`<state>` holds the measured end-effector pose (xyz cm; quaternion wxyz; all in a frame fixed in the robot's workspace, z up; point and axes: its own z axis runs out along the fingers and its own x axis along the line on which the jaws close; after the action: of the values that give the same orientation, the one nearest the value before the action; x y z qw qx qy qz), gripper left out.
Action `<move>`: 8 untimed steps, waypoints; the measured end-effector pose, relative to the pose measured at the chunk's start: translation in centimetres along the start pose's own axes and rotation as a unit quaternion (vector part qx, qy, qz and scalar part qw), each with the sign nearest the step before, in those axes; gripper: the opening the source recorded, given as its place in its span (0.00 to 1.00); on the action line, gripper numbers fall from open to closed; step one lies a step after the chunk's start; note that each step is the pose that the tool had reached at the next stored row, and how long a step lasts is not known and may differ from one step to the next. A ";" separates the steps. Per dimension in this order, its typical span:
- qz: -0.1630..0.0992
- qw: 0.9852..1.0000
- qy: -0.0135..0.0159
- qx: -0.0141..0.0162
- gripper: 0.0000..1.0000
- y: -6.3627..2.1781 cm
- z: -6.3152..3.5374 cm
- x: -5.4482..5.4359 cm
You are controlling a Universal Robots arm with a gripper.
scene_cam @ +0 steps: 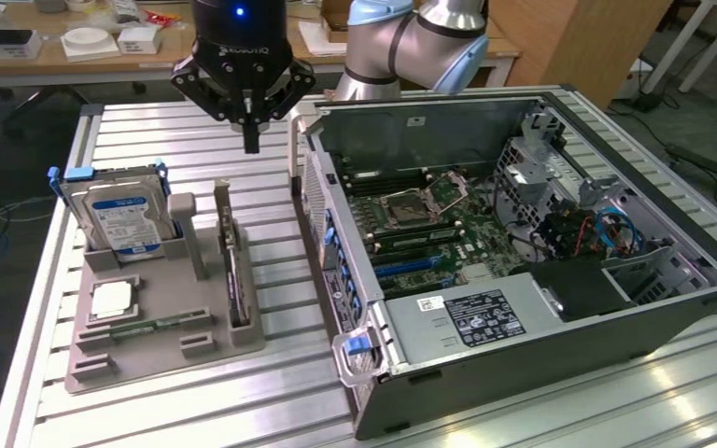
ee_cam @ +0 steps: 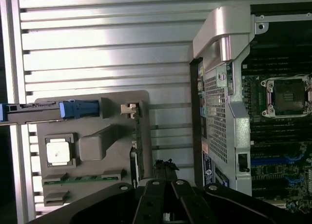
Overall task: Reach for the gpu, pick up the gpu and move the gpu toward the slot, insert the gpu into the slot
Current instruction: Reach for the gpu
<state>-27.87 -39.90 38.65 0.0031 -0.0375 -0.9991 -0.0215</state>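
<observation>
The main risk, as I judge it, is a bad meeting with the card. The gripper [scene_cam: 250,140] has its fingers pressed together and holds nothing, so a descent like this would land the tips on the card's top edge instead of straddling it, and could knock the thin board askew in its groove or scrape its parts. A sideways drift could also clip the computer case [scene_cam: 333,280], whose wall runs close alongside. The gpu [scene_cam: 231,271] stands on its long edge in the grey holder [scene_cam: 147,359], in the groove along the holder's edge nearest the case, with the hard drive [scene_cam: 122,219] upright at the holder's far corner. The card lies below the gripper and nearer the worktop's [scene_cam: 209,411] front edge, well apart from the fingertips, which hang above the card's far end.
</observation>
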 end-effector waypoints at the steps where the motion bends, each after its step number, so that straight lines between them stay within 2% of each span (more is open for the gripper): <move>1: 0.000 1.000 0.000 0.000 0.10 0.00 0.00 0.1; 8: 0.000 1.000 0.001 0.000 0.10 -0.03 0.02 0.4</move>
<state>-28.23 -39.90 38.64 0.0041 -0.0375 -0.9991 -0.0215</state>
